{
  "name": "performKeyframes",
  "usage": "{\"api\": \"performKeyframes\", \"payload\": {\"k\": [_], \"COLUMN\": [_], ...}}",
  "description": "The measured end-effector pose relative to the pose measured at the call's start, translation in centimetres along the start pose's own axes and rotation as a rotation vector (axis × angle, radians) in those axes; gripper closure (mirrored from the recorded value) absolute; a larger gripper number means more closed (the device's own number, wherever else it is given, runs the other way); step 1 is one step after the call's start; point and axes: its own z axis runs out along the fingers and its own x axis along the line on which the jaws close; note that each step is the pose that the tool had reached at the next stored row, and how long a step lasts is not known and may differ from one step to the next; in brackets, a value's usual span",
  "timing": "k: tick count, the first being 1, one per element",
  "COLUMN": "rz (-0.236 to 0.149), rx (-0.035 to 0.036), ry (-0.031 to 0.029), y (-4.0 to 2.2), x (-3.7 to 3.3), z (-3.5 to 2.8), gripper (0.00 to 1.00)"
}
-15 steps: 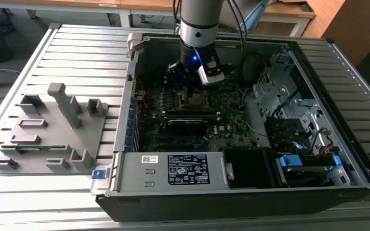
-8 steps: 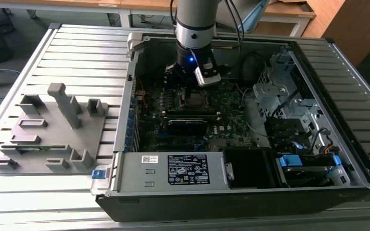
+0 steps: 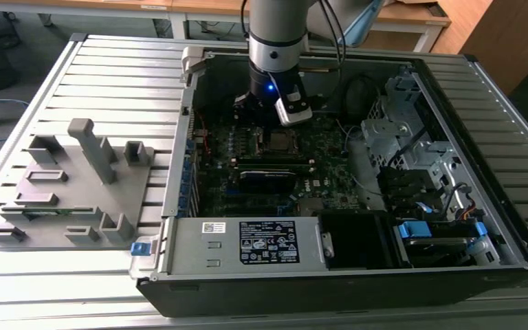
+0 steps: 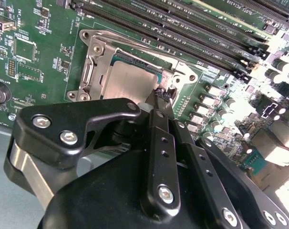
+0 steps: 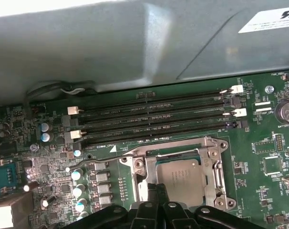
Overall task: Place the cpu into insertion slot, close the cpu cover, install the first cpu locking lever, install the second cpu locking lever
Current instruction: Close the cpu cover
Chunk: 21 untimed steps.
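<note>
The cpu (image 5: 182,179) lies under the cpu cover (image 5: 216,169) (closed fingers (image 5: 150,193) at its rim).

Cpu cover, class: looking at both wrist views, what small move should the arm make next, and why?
Probably a gentle press down on the cpu cover at its edge. The cpu already lies inside that frame, which looks lowered around it, and the end effector sits right at its rim. Whether the cover is fully seated I cannot tell, so pressing it flat seems safest.
</note>
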Motion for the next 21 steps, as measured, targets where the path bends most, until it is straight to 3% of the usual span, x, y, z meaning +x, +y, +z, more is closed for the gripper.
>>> {"api": "performKeyframes", "payload": {"k": [7,21], "rz": [0.000,0.000], "rx": [-0.0006,-0.0008], "ry": [-0.0043,-0.0051], "y": [-0.08,-0.11], "x": [0.50,0.63], "z": [0.34,0.98], "gripper": [0.89,0.89]}}
